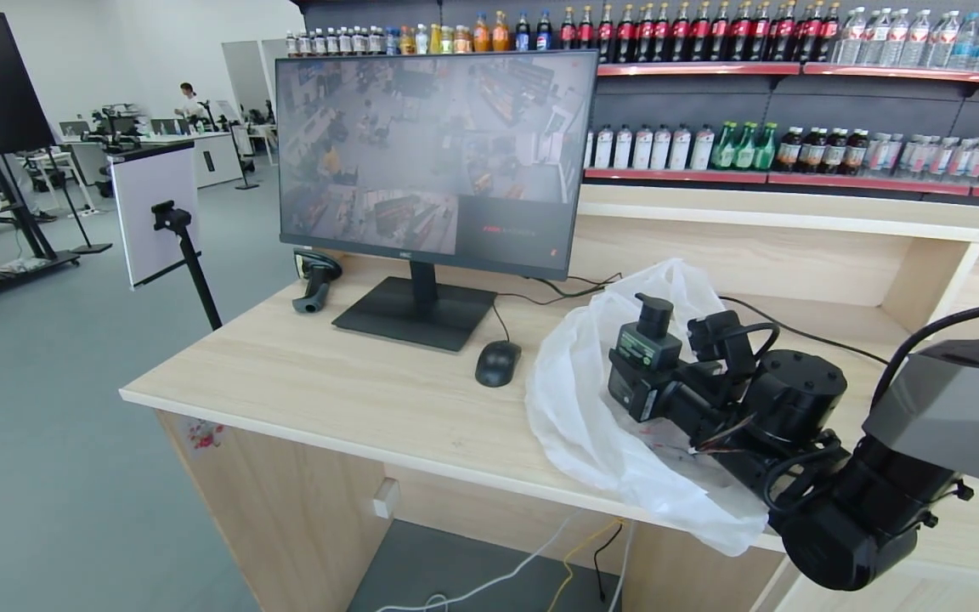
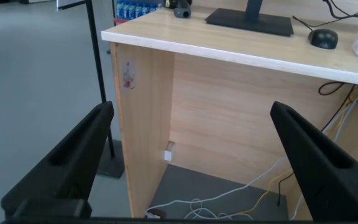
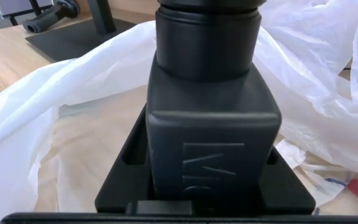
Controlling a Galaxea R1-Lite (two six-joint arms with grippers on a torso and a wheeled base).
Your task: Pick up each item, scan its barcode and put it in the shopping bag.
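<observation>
My left fingers (image 2: 73, 155) hang spread wide and empty below the level of the table (image 1: 328, 391). They face its front left corner and a side panel bearing a small sticker (image 2: 128, 73), and loose cables (image 2: 229, 202) lie on the floor under the table. A black stand (image 1: 188, 255) rises from the floor just off the table's left edge. On the table, the barcode scanner (image 1: 315, 280) rests near the rear left corner, just beside the monitor (image 1: 434, 161), whose flat base sits toward the rear edge. A black mouse (image 1: 497, 363) lies right of that base, about midway between the rear and front edges, its cord running back toward the monitor. Near the mouse, toward the right, the white shopping bag (image 1: 579, 408) lies crumpled and open, its lower folds draped over the table's front edge. My right arm (image 1: 795, 399) comes in from the right, and its end sits over the open bag with plastic rising on both sides of it. My right fingers are partly closed. On the bag's floor a pale wrapper (image 3: 353, 186) with a red patch shows past the arm; what it is I cannot tell. Behind the table's rear edge, shelves (image 1: 795, 72) carry rows of bottles.
</observation>
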